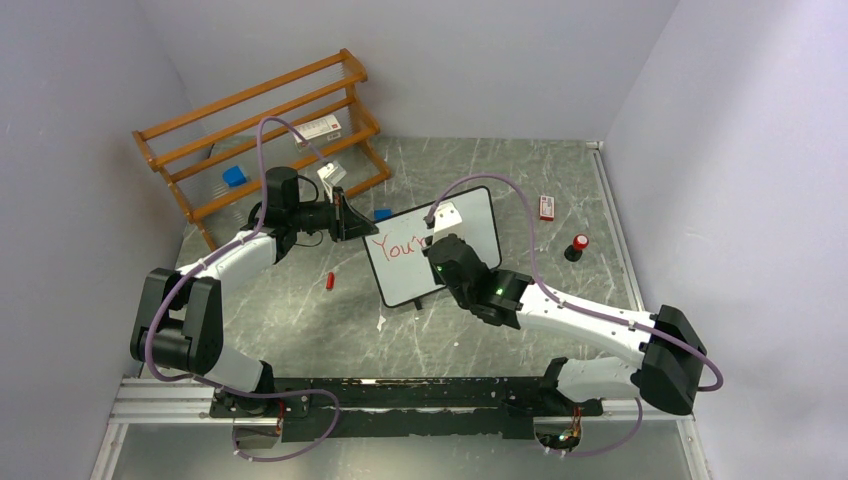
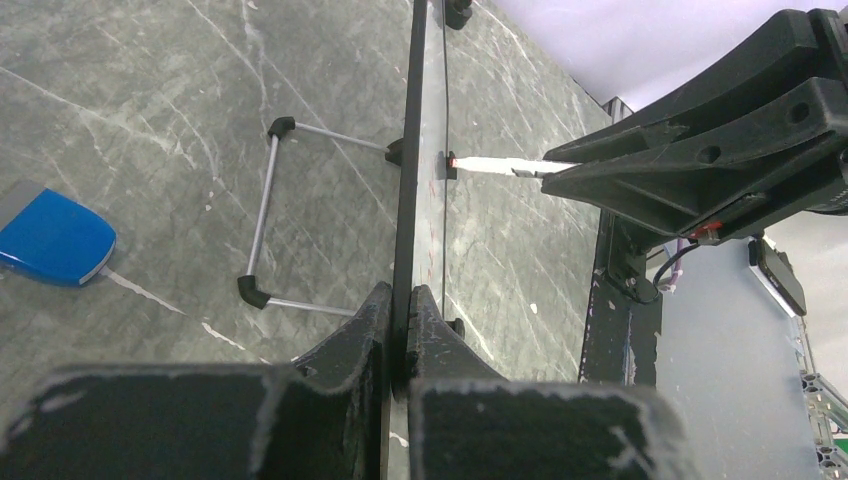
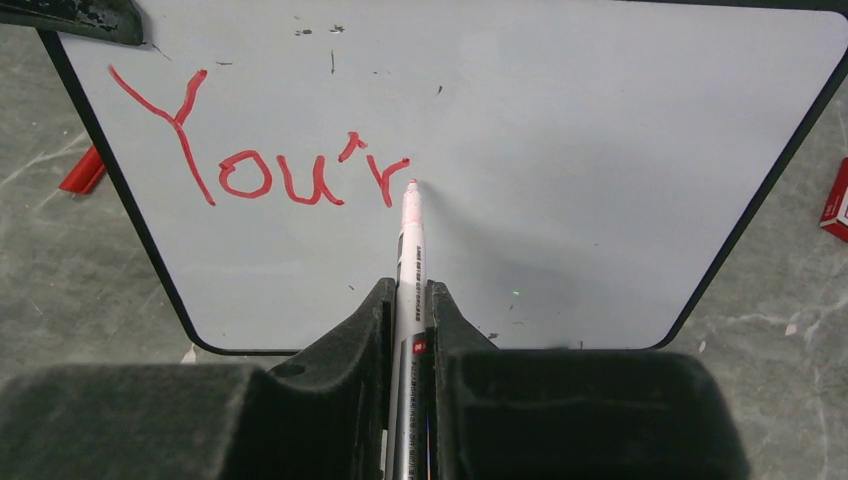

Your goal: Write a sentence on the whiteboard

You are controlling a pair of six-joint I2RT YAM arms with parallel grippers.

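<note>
Right gripper (image 3: 405, 295) is clenched on one marker (image 3: 410, 235), a slim white barrel with small print, pinched between two blocky, matte black fingers. Straight ahead of the fingertips, the marker's pinkish tip touches the whiteboard (image 3: 620, 140), just right of the last red stroke. The sentence (image 3: 245, 190) runs off to the left of that tip: one line of loose red handwriting, four letters and an apostrophe, reading "You'r". The board is a smooth white rectangle with a thin black frame and rounded corners, flecked with a few dark specks.

The left gripper (image 2: 400, 300) is clamped on the board's thin black edge, one worn, scuffed finger on each face. Seen from this hand the board is edge-on and stands upright on the table (image 1: 300, 320), a grey marbled surface with pale veins. Left of the fingers, on the board's back, sits one bent wire stand (image 2: 265, 215) with black rubber ends. Farther left lies one rounded blue object (image 2: 50, 240).

One red cap (image 1: 329, 281) lies on the table near the board. Behind the left hand stands one slatted wooden rack (image 1: 260, 120).
</note>
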